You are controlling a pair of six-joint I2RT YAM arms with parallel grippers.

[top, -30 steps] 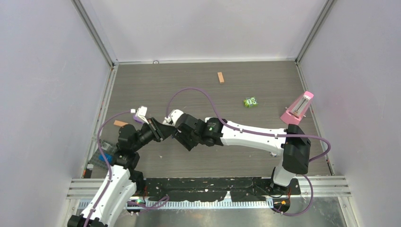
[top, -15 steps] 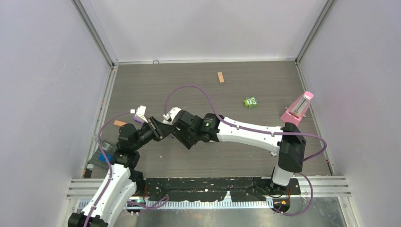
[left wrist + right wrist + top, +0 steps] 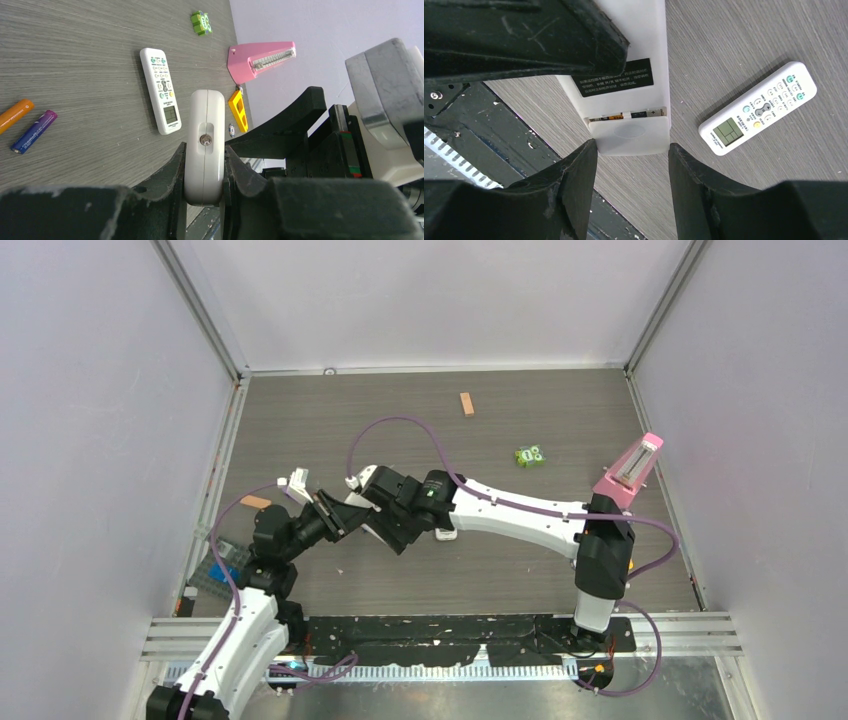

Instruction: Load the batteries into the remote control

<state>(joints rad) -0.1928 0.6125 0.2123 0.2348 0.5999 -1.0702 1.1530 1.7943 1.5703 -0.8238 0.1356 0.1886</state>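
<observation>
- The left gripper (image 3: 205, 154) pinches the slim white plastic remote control (image 3: 204, 120) edge-on between its jaws, above the grey wood-grain table (image 3: 75, 60).
- The right gripper (image 3: 629, 150) has its jaws straddling the remote's cover end; I cannot tell whether they grip it.
- The orange battery (image 3: 15, 115) and the purple battery (image 3: 35, 131) lie side by side on the table.

The grey surface (image 3: 75, 50) bears a face-up white remote (image 3: 161, 90); an orange battery (image 3: 15, 116) and a purple battery (image 3: 35, 131) lie near its display end, a green toy (image 3: 201, 23) past its other end.
</observation>
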